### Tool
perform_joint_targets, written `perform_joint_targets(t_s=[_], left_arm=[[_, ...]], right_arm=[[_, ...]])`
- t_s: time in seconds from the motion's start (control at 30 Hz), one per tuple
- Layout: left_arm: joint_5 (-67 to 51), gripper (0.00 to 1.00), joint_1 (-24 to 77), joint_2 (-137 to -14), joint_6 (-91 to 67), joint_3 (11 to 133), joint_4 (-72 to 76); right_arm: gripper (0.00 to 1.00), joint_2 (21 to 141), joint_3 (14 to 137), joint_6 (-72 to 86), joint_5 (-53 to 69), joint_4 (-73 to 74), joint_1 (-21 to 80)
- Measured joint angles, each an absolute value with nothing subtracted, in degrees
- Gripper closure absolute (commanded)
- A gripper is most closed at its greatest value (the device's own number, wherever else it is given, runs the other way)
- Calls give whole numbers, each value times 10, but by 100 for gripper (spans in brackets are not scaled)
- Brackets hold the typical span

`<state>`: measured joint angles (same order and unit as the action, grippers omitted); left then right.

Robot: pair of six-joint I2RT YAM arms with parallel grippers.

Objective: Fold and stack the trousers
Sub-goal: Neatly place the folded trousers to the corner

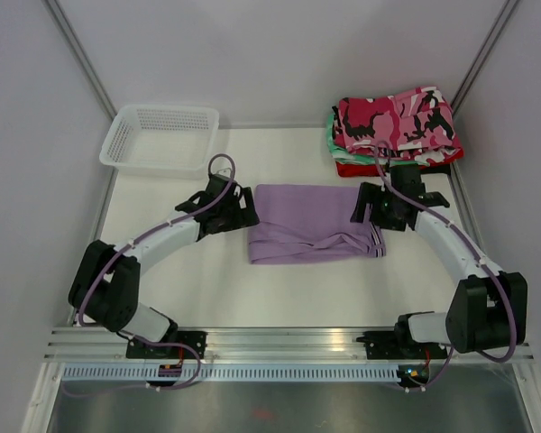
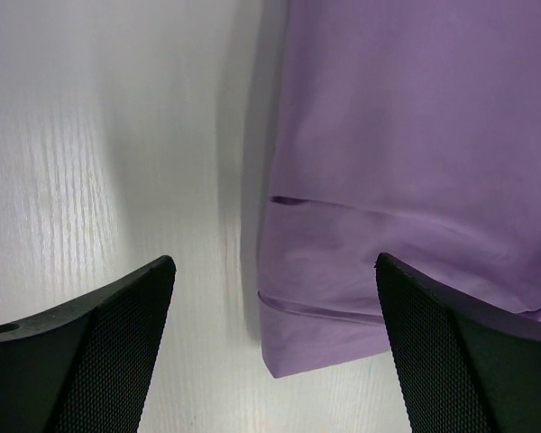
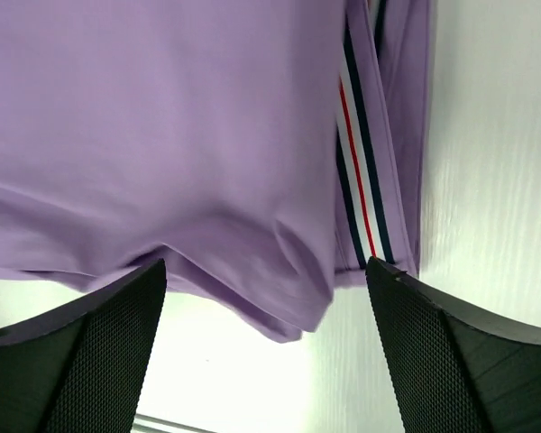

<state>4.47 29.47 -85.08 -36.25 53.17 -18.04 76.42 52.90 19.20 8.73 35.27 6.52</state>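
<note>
Wrist views show left gripper (image 2: 272, 262) and right gripper (image 3: 266, 262) spread wide, empty; pinch both ends of the lilac trousers (image 1: 311, 221) evenly.

no readable text, labels or numbers

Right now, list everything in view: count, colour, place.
lilac trousers: one, lilac with a white, navy and red side stripe, folded, table centre
camouflage trousers: one, pink, white and black, folded atop far-right stack
tie-dye garment: one, green and white, beneath the camouflage
red garment: one, red, stack bottom
basket: one, white, far left
table: one, white
left gripper: one, black, open, at lilac trousers' left edge
right gripper: one, black, open, at their right edge
</note>
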Motion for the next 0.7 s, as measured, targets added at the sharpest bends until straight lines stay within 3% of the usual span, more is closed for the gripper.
perform_joint_targets(t_s=[0.27, 0.57, 0.7], left_arm=[[13, 4, 289, -937, -329, 551, -110], [-48, 8, 269, -1000, -331, 555, -53], [-75, 15, 270, -1011, -341, 555, -25]], right_arm=[[2, 802, 615, 169, 83, 302, 62], [2, 901, 551, 167, 61, 260, 50], [2, 920, 528, 168, 61, 229, 50]])
